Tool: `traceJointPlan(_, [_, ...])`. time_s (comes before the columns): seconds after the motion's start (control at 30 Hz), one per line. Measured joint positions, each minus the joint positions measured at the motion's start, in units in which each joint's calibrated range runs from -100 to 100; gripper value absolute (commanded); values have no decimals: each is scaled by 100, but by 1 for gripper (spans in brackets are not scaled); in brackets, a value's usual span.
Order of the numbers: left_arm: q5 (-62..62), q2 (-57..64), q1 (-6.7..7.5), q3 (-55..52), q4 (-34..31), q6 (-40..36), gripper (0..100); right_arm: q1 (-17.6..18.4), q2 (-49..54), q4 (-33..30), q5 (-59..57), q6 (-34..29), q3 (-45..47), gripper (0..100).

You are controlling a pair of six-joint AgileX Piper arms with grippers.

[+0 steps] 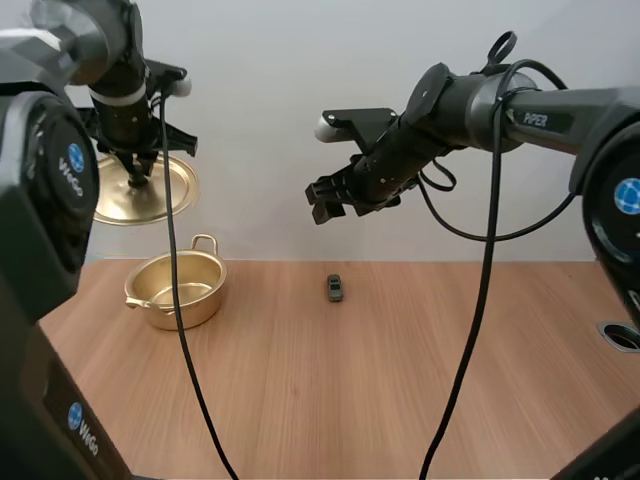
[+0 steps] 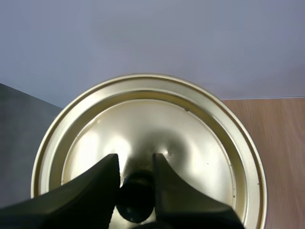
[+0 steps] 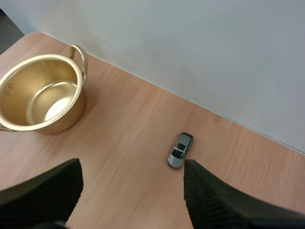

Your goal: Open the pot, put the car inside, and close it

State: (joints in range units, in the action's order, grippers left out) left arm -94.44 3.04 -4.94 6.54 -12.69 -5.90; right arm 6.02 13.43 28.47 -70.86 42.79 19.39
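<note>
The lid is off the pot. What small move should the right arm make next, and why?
Probably lower the right gripper onto the car. Its jaws stand open above the car, which lies on the table apart from the open pot, while the left gripper holds the lid up by its knob.

A light wooden table [image 1: 400, 380] with fine grain runs up to a plain pale grey wall [image 1: 300, 60] along its far edge. A dark round opening [image 1: 622, 336] sits at the table's right edge. The light is soft and even.
</note>
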Motion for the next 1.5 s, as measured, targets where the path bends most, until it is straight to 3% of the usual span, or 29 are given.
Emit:
traceJointPlan(0.2, [-213, 1209, 0, 0, 0, 328, 0, 0, -863, 407, 680, 494, 0, 100])
traceJointPlan(0.53, [-556, 2812, 0, 0, 91, 338, 0, 0, -2044, -392, 1506, 425, 0, 100])
traceJointPlan(0.83, [-556, 2860, 0, 0, 167, 229, 0, 0, -2316, -392, 2151, 448, 0, 100])
traceJointPlan(1.13, [-556, 2860, 0, -29, 783, 182, 0, 15, -2736, -405, 2778, 708, -44, 100])
traceJointPlan(1.5, [-556, 2860, 0, -29, 783, 182, 0, 438, -3264, -859, 3551, 718, -44, 100])
